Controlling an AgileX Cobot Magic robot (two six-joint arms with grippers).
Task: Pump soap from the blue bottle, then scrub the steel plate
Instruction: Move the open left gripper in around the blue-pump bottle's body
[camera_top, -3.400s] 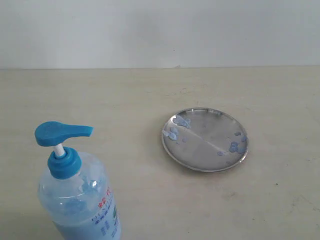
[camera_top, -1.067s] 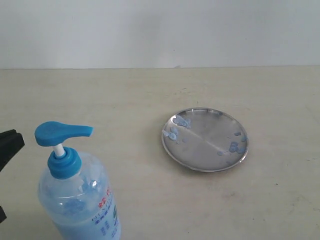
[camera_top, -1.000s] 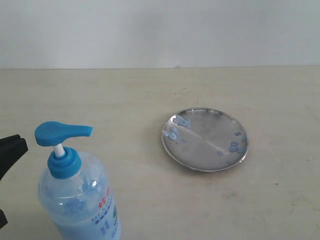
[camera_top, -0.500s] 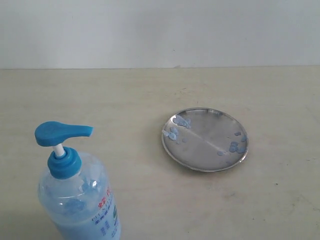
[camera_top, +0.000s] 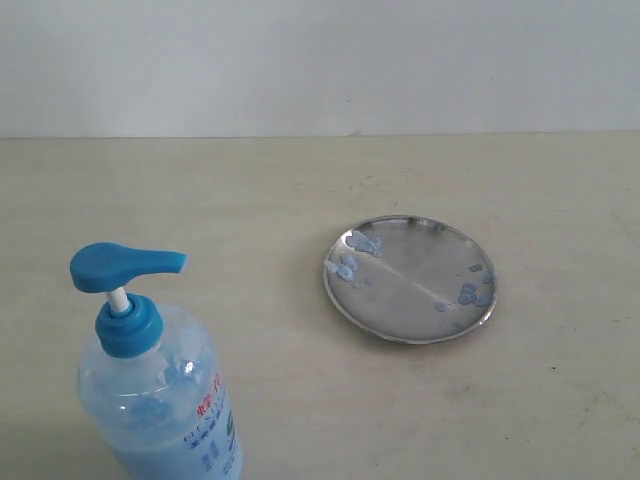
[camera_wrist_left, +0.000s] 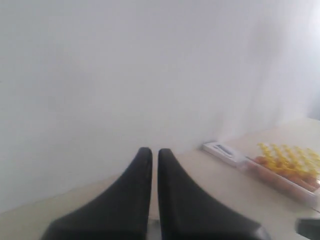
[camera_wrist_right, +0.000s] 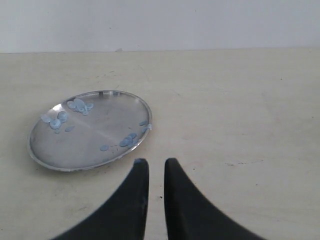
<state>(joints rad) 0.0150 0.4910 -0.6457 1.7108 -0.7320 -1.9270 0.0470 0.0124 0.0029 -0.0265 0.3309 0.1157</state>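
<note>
Cream-coloured and matt, the tabletop (camera_top: 300, 200) fills most of the exterior view, faintly scuffed and marked with a few small dark specks, and ends at its far edge against a plain white wall (camera_top: 320, 60). The blue bottle (camera_top: 160, 400) stands upright at the near left corner, cut off at the lower edge of the view. Its bright blue pump head (camera_top: 125, 266) sits up on a white stem with the spout pointing right. The light blue soap (camera_top: 170, 455) shows through the clear plastic low in the body, beside a small printed label (camera_top: 215, 430). The steel plate (camera_top: 415, 290) lies flat on the table right of the middle, farther away than the bottle and well apart from it. Its shiny surface carries pale blue blobs (camera_top: 347, 266) gathered near its left rim and near its right rim. Neither arm appears in the exterior view. In the left wrist view the left gripper (camera_wrist_left: 155, 151) points at the white wall, its black fingers drawn together with only a thin slit between them and nothing held. Past it on the tabletop lie a flat white box (camera_wrist_left: 223, 150) and a tray of blurred yellow and orange pieces (camera_wrist_left: 287, 167). In the right wrist view the right gripper (camera_wrist_right: 156, 162) sits above the table, its fingers close together with a narrow gap and nothing in it. The plate lies just beyond its tips and off to one side, untouched.
</note>
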